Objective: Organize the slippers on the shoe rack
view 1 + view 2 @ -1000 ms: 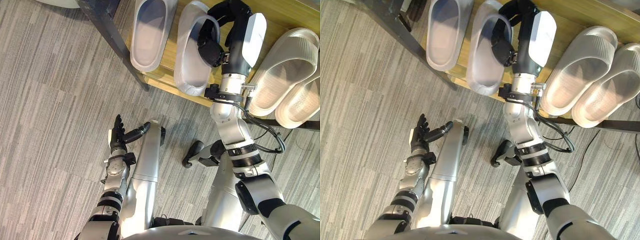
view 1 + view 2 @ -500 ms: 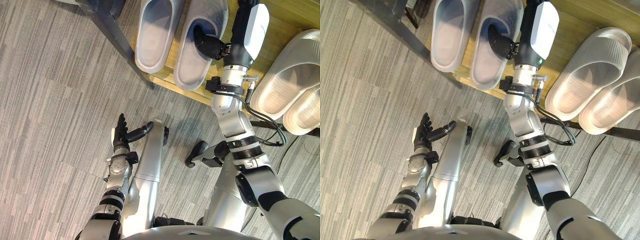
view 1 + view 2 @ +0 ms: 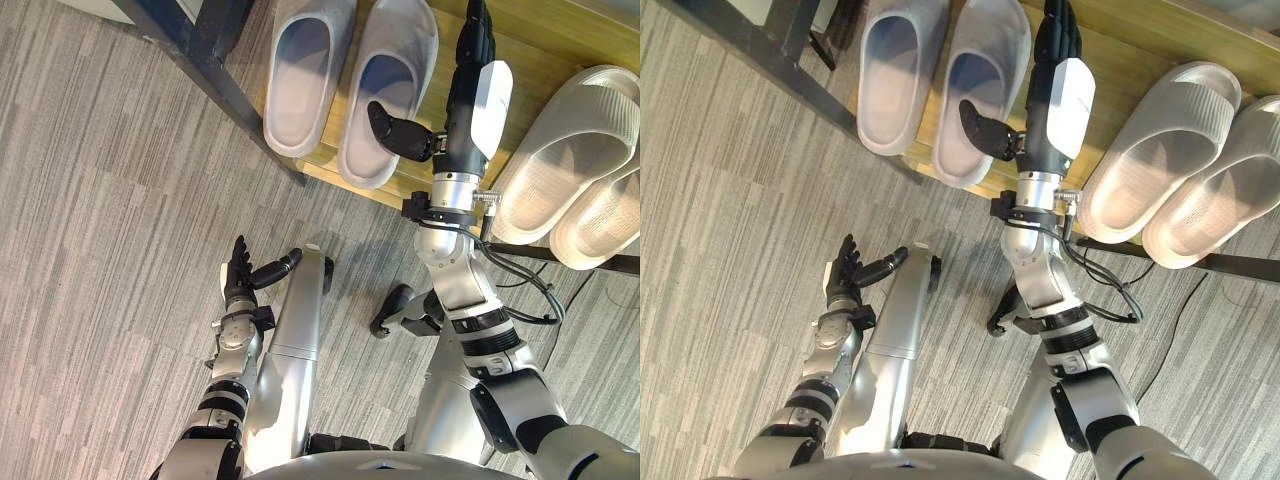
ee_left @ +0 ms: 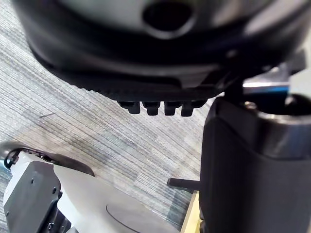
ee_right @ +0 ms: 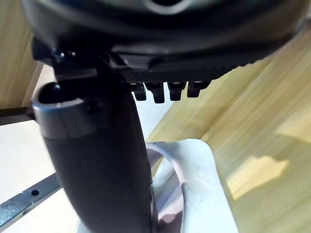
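Left eye view: two pale grey rubber slippers [image 3: 300, 70] lie paired at the wooden shoe rack shelf's [image 3: 540, 45] front edge, seemingly placed already. The right hand [image 3: 468, 85] stretches flat, gripping nothing.

Left wrist view: the left hand [image 4: 146, 68] is relaxed and idle over grey carpet [image 4: 73, 111].

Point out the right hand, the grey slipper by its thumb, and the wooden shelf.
right hand [image 3: 484, 95], left eye view, on the white back of the hand.
grey slipper [image 3: 386, 82], left eye view, on its insole.
wooden shelf [image 3: 535, 40], left eye view, on bare board beside the hand.
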Available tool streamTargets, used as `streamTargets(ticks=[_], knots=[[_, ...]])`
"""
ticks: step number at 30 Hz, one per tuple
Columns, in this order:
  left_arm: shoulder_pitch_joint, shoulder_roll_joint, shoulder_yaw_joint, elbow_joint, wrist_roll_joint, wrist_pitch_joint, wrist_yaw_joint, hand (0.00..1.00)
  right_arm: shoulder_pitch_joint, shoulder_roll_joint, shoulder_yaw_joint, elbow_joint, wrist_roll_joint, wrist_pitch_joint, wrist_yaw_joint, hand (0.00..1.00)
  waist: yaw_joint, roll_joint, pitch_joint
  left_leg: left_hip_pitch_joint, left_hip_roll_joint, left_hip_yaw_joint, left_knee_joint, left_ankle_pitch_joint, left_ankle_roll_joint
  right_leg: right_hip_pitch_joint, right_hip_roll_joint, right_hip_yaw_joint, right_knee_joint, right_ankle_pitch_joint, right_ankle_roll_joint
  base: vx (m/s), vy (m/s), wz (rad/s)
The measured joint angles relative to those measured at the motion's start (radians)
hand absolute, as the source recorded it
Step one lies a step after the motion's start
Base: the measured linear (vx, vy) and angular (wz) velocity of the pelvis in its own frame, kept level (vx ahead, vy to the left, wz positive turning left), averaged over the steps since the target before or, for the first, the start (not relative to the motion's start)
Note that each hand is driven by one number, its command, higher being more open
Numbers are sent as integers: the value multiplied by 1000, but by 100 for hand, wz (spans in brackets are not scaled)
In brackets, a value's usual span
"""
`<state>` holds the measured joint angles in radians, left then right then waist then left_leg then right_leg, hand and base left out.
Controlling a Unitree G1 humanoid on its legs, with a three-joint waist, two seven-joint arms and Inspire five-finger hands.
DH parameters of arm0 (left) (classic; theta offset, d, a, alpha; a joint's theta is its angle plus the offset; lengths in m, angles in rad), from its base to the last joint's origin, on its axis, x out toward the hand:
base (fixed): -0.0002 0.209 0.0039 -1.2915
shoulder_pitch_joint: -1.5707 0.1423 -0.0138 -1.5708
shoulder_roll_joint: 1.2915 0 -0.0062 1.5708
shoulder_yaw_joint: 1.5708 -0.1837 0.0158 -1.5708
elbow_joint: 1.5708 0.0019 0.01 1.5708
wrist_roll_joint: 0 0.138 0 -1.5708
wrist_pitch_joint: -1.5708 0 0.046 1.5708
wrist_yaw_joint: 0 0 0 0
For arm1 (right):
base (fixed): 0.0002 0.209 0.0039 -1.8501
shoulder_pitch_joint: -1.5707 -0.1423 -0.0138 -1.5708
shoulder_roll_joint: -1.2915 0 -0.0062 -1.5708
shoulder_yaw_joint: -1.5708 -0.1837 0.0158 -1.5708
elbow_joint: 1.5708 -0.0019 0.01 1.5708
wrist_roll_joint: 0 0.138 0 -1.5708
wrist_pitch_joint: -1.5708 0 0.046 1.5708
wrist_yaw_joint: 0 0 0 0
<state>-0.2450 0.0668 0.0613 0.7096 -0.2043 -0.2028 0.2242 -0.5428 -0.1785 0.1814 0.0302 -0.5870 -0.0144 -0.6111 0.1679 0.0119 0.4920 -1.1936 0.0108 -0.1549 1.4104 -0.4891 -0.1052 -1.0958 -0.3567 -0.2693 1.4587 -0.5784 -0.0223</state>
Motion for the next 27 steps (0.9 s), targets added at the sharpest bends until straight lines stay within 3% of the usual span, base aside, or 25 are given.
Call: streamTargets(ticks=[8, 10, 14, 16, 20, 27], knots=[[0, 8, 4, 6, 7, 15, 16, 100, 121, 35, 14, -109, -1, -12, 1, 100, -7, 0, 0, 19, 18, 7, -25, 0, 0, 12, 14, -1, -26, 4, 1, 44, -55, -4], [0, 12, 4, 12, 10, 15, 16, 100, 168, 58, 19, -155, 10, -41, 1, 100, -8, 0, 0, 27, 24, 9, -31, 0, 0, 23, 20, -4, -34, 3, 1, 44, -49, -2], [0, 16, 7, 22, 10, 16, 19, 100, 265, 136, 46, -231, 162, -127, 11, 100, -16, 0, 0, 41, 28, 13, -46, 0, 0, 33, 24, -4, -48, 5, 4, 43, -43, -3], [0, 11, 28, 22, 18, 17, 18, 100, 307, 199, 56, -235, 416, -186, 103, 100, -20, 0, 0, 42, 33, 15, -48, 0, 0, 33, 29, -4, -51, 5, 5, 38, -41, -4], [0, 5, 43, 24, 18, 20, 11, 100, 339, 217, 62, -228, 601, -203, 192, 100, -22, -1, 0, 42, 34, 15, -48, 0, 0, 34, 29, -3, -51, 6, 5, 22, -29, 0], [0, 5, 56, 41, 18, 30, 11, 100, 366, 224, 120, -183, 779, -240, 278, 100, -28, -3, 1, 66, 34, 16, -56, -1, -1, 58, 29, -4, -57, 6, 6, 21, -36, 1]])
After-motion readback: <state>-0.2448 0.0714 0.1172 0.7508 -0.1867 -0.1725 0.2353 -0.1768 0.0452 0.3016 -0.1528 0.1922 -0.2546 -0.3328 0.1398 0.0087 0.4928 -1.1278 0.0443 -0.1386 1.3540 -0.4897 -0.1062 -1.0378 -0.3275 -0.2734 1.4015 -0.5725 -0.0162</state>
